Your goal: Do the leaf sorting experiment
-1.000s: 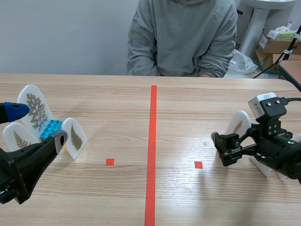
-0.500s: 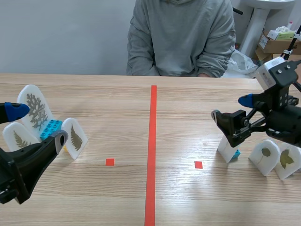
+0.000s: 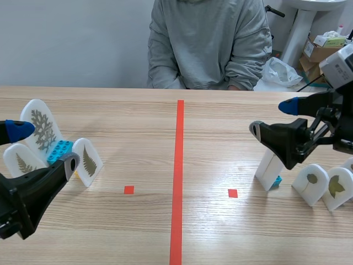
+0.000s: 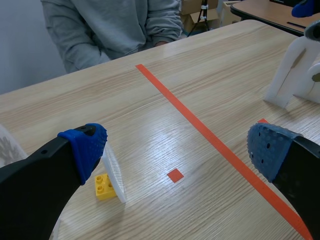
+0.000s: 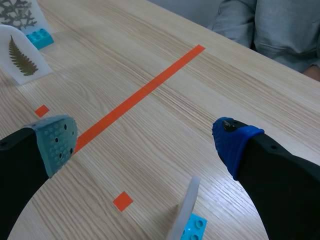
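Status: both end effectors open, leaf cards in two groups

Left end effector (image 3: 46,146) is raised above the left edge of the table (image 3: 165,127). Its fingers are spread wide and hold nothing. One fingertip carries a blue pad, the other a grey pad.

Three white arched leaf cards stand next to this end effector:
- The tall card (image 3: 39,126) shows a grey branching leaf.
- The short fern card (image 3: 22,162) stands in front of the tall card.
- The outer fern card (image 3: 88,160) stands nearest the centre tape line (image 3: 178,176).

A light blue brick (image 3: 59,150) lies between these cards. In the left wrist view, a yellow brick (image 4: 105,186) sits at the base of the outer fern card. This card stands just beside the blue pad; contact cannot be determined.

Right end effector (image 3: 272,117) is raised above the right half of the table. Its fingers are also spread wide and grip nothing. The edge-on card (image 3: 269,170) stands below it, on a small blue brick (image 3: 277,180). In the right wrist view, this card lies between the open fingers and neither pad touches it.

Three more cards stand just beside the edge-on card, toward the table's right edge:
- The round-leaf card (image 3: 311,183)
- The broad-leaf card (image 3: 337,187)
- A card partly out of view

A person in a grey hooded top (image 3: 209,44) sits across the table.
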{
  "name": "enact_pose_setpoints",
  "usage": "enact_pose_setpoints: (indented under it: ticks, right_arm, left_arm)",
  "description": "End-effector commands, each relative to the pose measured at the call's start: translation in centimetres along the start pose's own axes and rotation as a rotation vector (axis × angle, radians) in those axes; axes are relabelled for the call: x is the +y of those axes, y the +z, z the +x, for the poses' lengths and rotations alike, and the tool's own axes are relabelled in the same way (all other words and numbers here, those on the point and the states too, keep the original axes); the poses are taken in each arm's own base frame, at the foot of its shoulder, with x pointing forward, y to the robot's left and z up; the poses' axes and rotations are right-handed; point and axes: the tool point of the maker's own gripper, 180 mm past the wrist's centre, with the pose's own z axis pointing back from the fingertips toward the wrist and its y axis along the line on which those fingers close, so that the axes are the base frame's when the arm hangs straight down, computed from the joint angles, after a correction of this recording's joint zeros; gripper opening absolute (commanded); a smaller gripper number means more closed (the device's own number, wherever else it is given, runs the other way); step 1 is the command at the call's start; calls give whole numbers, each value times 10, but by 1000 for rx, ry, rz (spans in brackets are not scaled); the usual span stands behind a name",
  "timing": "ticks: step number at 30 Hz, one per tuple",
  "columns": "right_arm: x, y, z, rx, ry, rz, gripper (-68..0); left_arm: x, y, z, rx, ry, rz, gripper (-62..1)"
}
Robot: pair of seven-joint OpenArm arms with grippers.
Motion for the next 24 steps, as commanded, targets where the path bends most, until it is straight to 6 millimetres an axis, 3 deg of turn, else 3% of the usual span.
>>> enact_pose_setpoints:
  ticks: [1,3,7,14,24]
  right_arm:
    - [2,5,-1,19,6,12,-124]
    - [6,8,-6,32,-6,20,-123]
    - [16,16,-10,37,-34,34,-54]
    - [33,35,-2,16,-65,36,-51]
    - [19,64,3,42,-122,-35,-51]
  left_arm:
    - [-4,-2,10,-35,7,-7,-7]
    - [-4,-2,10,-35,7,-7,-7]
    - [-4,-2,10,-36,9,-6,-7]
    - [-4,-2,11,-46,27,3,-6]
    - [1,-2,17,-83,123,27,-7]
